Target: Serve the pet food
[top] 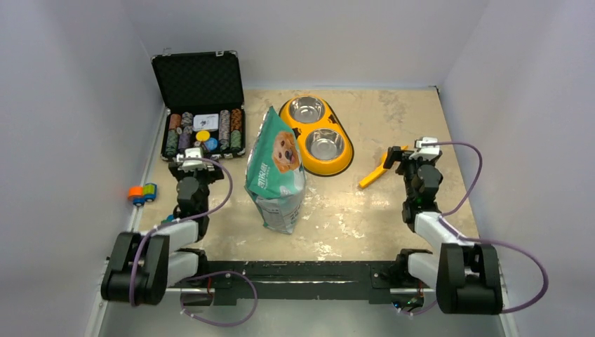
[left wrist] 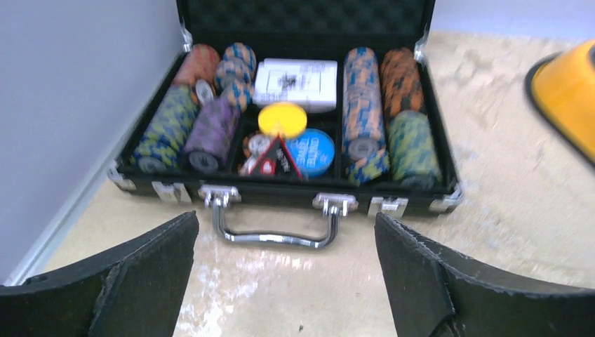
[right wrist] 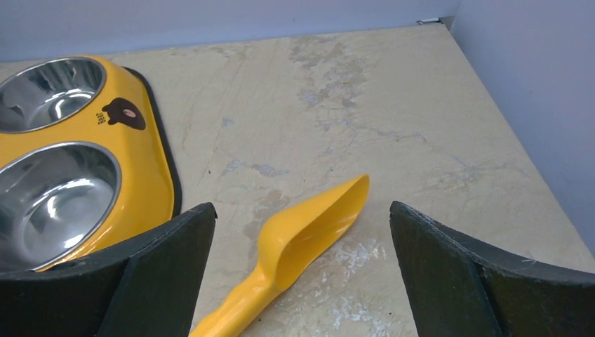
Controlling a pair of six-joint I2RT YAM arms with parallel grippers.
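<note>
Pet food: no kibble on show; judged to be inside the teal pouch (top: 275,172), which stands upright at centre frame on the desk (top: 351,210), dog's face forward, top apparently closed. Yellow double bowl (top: 342,158) just beyond, both wells bare. Scoop (right wrist: 302,239) lies centre right. Left hand (left wrist: 286,219) and right hand (right wrist: 302,217) both released, jaws wide. Advice: take the scoop by its handle and steady the pouch low.

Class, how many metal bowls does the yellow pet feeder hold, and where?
2. One steel bowl sits at the yellow feeder's far end, the other at its near end. None appears hidden.
</note>
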